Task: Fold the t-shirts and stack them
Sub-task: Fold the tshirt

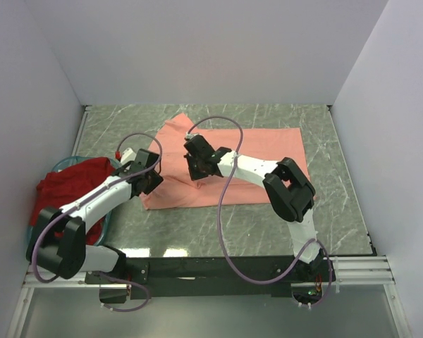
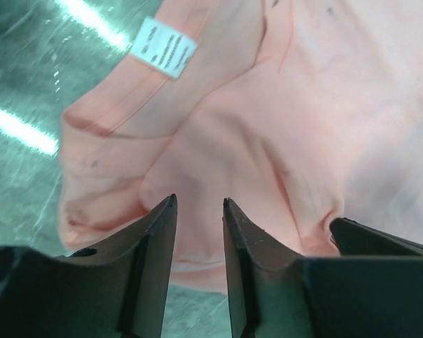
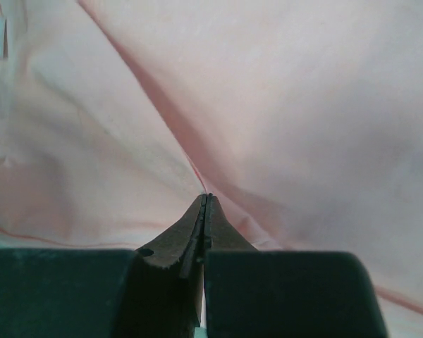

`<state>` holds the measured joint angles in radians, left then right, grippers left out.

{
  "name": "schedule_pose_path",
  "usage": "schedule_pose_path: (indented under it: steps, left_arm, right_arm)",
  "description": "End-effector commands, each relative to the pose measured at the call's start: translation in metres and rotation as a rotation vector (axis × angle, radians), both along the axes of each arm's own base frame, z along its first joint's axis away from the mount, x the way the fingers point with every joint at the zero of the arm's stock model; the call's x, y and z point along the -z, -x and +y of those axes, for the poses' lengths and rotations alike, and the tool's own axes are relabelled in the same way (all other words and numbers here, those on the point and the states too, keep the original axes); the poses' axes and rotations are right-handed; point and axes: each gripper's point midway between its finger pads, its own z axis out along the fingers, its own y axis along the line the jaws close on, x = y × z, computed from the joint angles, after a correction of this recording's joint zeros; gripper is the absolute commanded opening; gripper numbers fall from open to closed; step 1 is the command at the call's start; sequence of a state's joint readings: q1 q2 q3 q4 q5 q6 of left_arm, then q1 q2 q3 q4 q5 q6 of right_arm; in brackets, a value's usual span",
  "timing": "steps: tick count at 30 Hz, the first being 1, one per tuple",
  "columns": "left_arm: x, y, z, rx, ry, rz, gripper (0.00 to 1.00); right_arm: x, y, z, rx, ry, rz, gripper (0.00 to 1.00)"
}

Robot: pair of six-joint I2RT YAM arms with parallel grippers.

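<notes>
The salmon-pink t-shirt (image 1: 264, 151) lies spread on the table's middle, its left part bunched. It also fills the left wrist view (image 2: 324, 105), with a white label (image 2: 164, 47), and the right wrist view (image 3: 303, 105). The dark red t-shirt (image 1: 70, 186) lies heaped in the basket at the left. My left gripper (image 1: 153, 183) (image 2: 199, 204) is open, its jaws a little apart just over the pink shirt's near-left edge. My right gripper (image 1: 195, 171) (image 3: 206, 197) is shut on a fold of the pink shirt, and a crease runs up from its tips.
The teal round basket (image 1: 107, 222) stands at the table's left edge under the red shirt. White walls close in the green marbled table (image 1: 268, 232) on the left, back and right. Purple cables loop over both arms.
</notes>
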<state>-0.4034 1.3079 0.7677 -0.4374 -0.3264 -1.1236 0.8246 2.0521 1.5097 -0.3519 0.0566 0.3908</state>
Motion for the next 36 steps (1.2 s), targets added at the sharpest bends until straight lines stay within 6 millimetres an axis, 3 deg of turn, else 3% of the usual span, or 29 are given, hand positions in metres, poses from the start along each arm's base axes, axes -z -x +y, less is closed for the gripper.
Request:
schedule_pose_path:
  steps: [1, 3, 11, 15, 25, 36]
  left_arm:
    - [-0.016, -0.021, -0.001, 0.014, -0.031, -0.034, 0.39]
    - [-0.022, -0.029, -0.004, 0.021, -0.035, -0.044, 0.41]
    - [-0.017, -0.062, -0.004, 0.01, -0.056, -0.013, 0.49]
    - [-0.006, -0.074, -0.004, 0.014, -0.083, 0.029, 0.5]
    - [0.011, -0.093, -0.008, 0.024, -0.103, 0.077, 0.49]
    - [0.024, -0.105, -0.011, 0.025, -0.122, 0.114, 0.45]
  right_arm:
    - [-0.048, -0.021, 0.01, 0.021, -0.107, -0.069, 0.0]
    - [-0.048, -0.024, 0.01, 0.027, -0.11, -0.071, 0.0]
    - [-0.042, -0.031, 0.001, 0.082, -0.1, -0.063, 0.0]
    - [-0.037, -0.029, -0.001, 0.084, -0.094, -0.054, 0.0]
    - [-0.038, -0.02, -0.005, 0.077, -0.13, -0.055, 0.0]
    - [-0.021, -0.001, -0.009, 0.071, -0.168, -0.024, 0.0]
